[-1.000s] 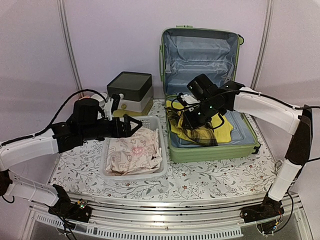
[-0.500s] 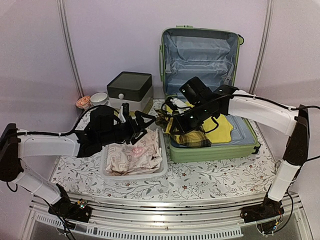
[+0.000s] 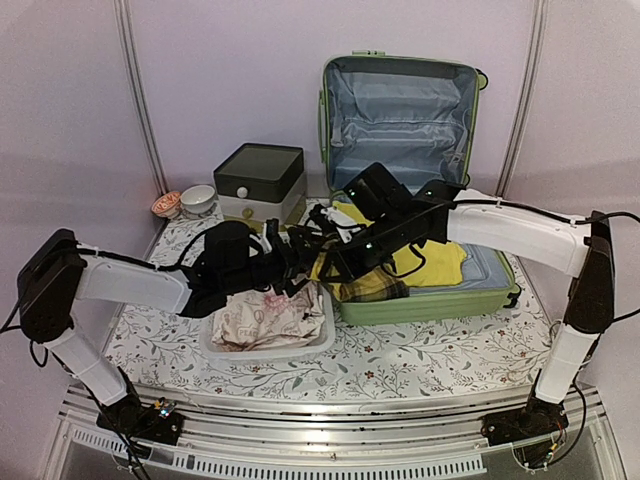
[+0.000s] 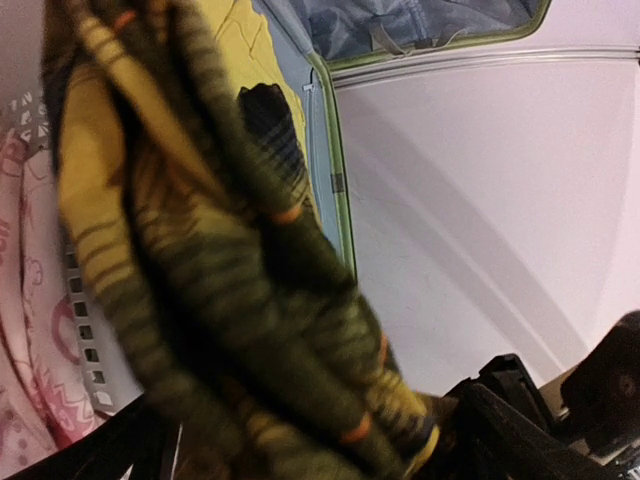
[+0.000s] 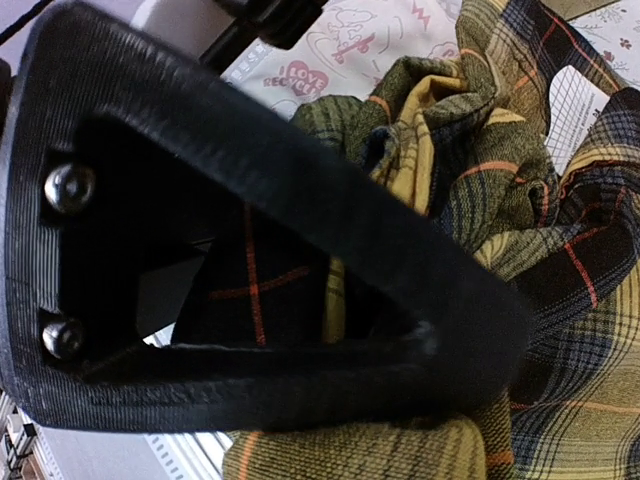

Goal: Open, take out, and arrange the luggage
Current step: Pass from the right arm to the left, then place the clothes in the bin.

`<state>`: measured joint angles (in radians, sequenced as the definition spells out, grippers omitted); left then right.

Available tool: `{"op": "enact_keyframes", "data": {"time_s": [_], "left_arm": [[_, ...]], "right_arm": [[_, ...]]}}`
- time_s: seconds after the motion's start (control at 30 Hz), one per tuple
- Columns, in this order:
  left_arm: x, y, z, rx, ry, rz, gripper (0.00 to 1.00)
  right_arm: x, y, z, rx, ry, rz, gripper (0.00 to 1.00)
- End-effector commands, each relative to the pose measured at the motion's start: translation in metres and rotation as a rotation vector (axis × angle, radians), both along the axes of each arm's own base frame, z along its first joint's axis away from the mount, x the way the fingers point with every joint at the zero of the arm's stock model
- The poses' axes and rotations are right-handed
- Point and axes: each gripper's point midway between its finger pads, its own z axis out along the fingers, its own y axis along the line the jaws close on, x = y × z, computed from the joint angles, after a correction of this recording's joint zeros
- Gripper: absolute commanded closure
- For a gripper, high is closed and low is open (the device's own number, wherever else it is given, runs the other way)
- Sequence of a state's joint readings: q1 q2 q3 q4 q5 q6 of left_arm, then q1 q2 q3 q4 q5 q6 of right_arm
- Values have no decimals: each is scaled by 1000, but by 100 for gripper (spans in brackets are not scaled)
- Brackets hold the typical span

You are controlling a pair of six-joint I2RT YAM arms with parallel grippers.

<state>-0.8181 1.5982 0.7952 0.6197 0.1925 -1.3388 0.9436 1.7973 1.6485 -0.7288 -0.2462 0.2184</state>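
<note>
Light-green luggage (image 3: 430,300) stands open at the back right of the worktop (image 3: 430,350), its lid upright and lined in pale blue. A yellow garment (image 3: 440,262) lies in the lower shell. The right end effector (image 3: 338,258) is clamped on a dark plaid shirt (image 3: 372,286), which trails over the shell's left wall. Just beside it, a white mesh basket (image 3: 322,340) holds a pink-printed cloth (image 3: 265,315). The left end effector (image 3: 295,262) hovers over the basket with its jaws wide apart, the shirt close in front of it.

A second ago the shirt hung over the middle of the shell. The left arm then reached only to the basket's rear and hid the two small bowls (image 3: 198,197) that now show by the dark-lidded drawer box (image 3: 260,180).
</note>
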Motion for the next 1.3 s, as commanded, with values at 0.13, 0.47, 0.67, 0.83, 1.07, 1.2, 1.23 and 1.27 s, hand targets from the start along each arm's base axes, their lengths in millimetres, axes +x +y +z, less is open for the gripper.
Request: {"op": "enact_keyframes", "data": {"time_s": [0.13,0.47,0.67,0.83,1.07,1.2,1.23,1.27], "left_arm": [[-3,-12,15,-57,-34,-37,20],[5,19,9,84,-80,26,93],[3,42,0,206,-73,2,100],[-2,67,-2,233,-70,-8,100],[-18,89,-25,308,-5,-96,100],[-29,101,-38,395,22,-131,100],[-31,106,-43,412,31,-134,100],[-32,112,-47,427,39,-135,100]], "right_arm": [[-26,26,7,82,-1,101,54],[-22,0,52,114,-126,36,36],[-16,-24,69,109,-202,-40,34],[3,-49,69,85,-227,-156,32],[21,-71,66,83,-214,-250,31],[22,-72,60,69,-210,-253,31],[22,-72,57,63,-208,-254,31],[22,-73,55,58,-206,-255,31]]}}
